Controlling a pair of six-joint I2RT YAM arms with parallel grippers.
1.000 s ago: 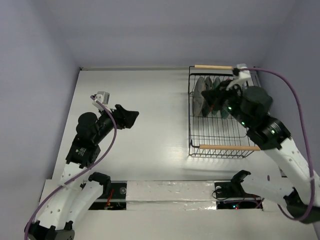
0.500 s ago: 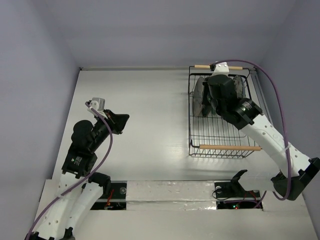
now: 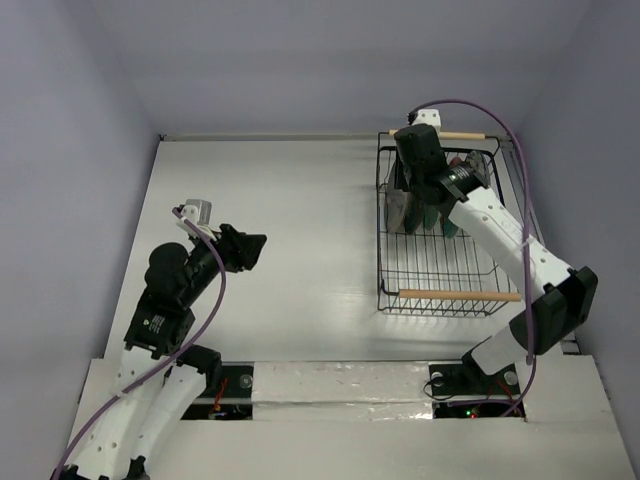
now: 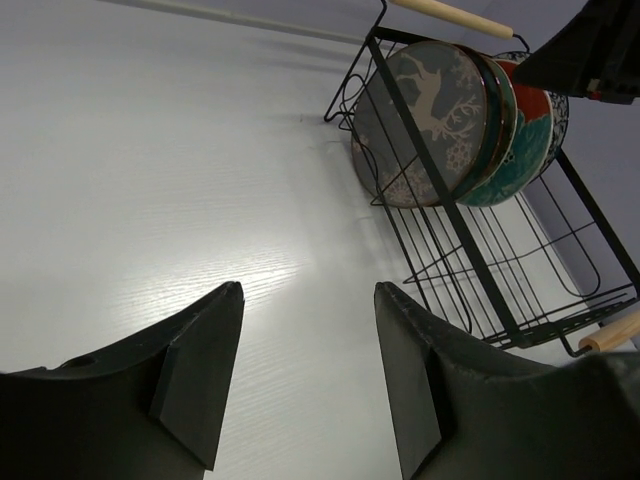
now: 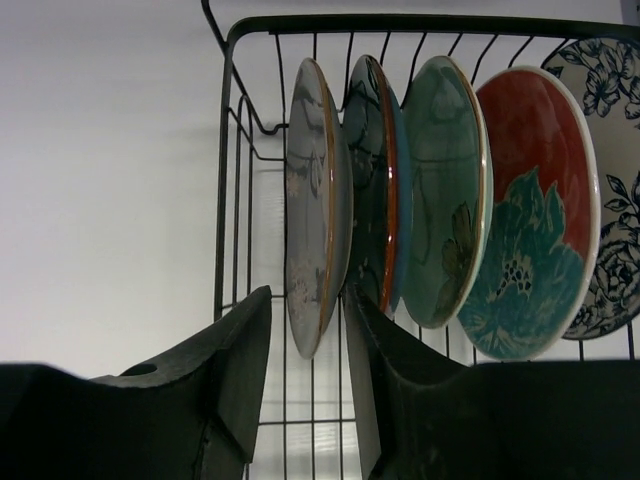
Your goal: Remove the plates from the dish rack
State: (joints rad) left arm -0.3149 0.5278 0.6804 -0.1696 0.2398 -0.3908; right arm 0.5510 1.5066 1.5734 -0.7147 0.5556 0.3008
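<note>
We risk clipping the teal plate (image 5: 375,180) if our right gripper (image 5: 306,315), spread astride the grey plate (image 5: 315,200), closes skewed; left gripper (image 4: 310,310) spread, empty.

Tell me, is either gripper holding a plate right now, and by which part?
Nothing is held. The left gripper is open over the table. The right gripper is open, its jaws flanking the dark grey plate at its edge, not clamped.
</note>
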